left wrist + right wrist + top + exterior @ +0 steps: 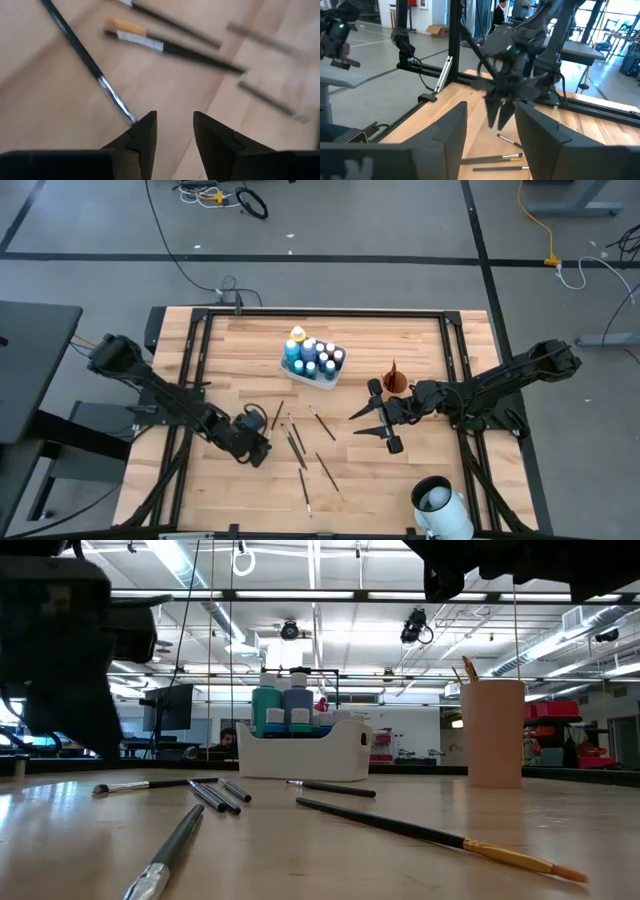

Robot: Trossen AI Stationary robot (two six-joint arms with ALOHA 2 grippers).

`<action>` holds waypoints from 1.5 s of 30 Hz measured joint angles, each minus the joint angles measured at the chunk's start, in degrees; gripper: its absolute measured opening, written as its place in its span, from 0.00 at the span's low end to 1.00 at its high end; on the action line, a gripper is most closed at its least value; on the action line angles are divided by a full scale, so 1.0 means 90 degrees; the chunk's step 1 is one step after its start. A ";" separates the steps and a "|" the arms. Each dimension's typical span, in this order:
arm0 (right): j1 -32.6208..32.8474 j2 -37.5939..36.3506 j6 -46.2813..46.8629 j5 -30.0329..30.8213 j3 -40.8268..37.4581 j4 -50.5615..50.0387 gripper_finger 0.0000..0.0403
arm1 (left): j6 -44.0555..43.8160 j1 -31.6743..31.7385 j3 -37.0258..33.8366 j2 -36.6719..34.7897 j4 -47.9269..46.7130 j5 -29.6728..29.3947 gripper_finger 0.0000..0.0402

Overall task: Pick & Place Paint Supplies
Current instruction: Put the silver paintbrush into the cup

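Observation:
Several paint bottles (312,356) with blue, teal, yellow and white caps stand in a white tray (333,378); the low view shows them (283,703) too. Thin dark brushes lie flat on the wood (296,440), (327,471), (430,833), (172,48). Brushes stand in the orange-brown cup (395,381). My left gripper (256,426) (174,131) is open, low over the table beside the brushes. The end of a silver-ferruled brush (114,96) lies just by one finger. My right gripper (376,423) (492,127) is open, near the cup and facing the left arm.
A white cylinder (437,504) stands at the table's near right corner. Dark rails frame the table (320,312). The tray (305,751) and cup (493,731) stand toward the far side. Brushes lie between the two grippers, and bare wood along the near edge.

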 joint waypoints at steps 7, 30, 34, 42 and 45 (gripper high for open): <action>0.0000 0.0000 0.0073 -0.0027 0.0000 0.0060 0.43 | -0.0146 -0.0115 0.1190 0.1246 -0.1667 0.0138 0.34; 0.0000 0.0000 0.0066 -0.0024 0.0000 0.0092 0.43 | -0.1335 -0.0103 0.1908 0.1511 -0.3046 -0.0348 0.34; 0.0000 0.0000 0.0066 -0.0024 0.0000 0.0092 0.43 | -0.1287 -0.0091 0.1911 0.1511 -0.3023 -0.0366 0.34; 0.0000 0.0000 0.0063 -0.0024 0.0000 0.0117 0.43 | -0.1066 -0.0095 0.1925 0.1865 -0.2973 -0.0407 0.34; 0.0000 0.0000 0.0058 -0.0022 -0.0002 0.0127 0.43 | -0.0999 -0.0099 0.1951 0.2077 -0.3026 -0.0365 0.32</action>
